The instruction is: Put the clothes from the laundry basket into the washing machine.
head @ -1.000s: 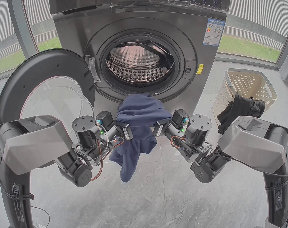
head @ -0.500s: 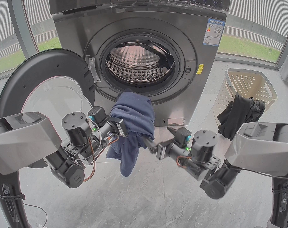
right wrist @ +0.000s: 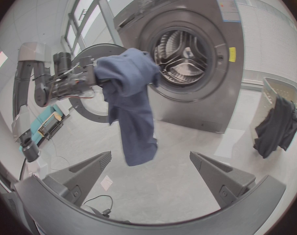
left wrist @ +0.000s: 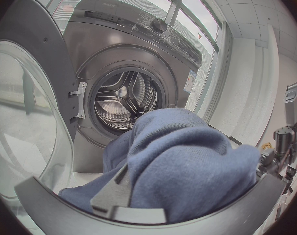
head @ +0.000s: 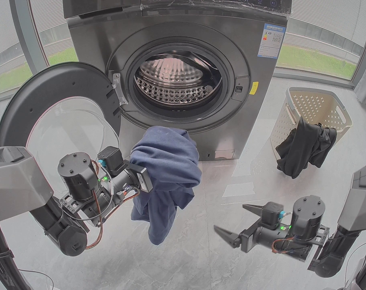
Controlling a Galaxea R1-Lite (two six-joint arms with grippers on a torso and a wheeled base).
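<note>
Your left gripper (head: pixel 160 168) is clamped on the blue garment (head: pixel 164 206), which drapes over it and hangs toward the floor (head: pixel 215 262). It sits just in front of the washing machine (head: pixel 239 49), below the open drum mouth (head: pixel 177 79) and beside the swung-open door (head: pixel 58 101). Your right gripper (head: pixel 230 218) hangs low over the floor to the right, jaws spread wide and holding nothing, well apart from that garment. A black garment (head: pixel 305 146) droops over the front rim of the laundry basket (head: pixel 312 105), right of the machine.
</note>
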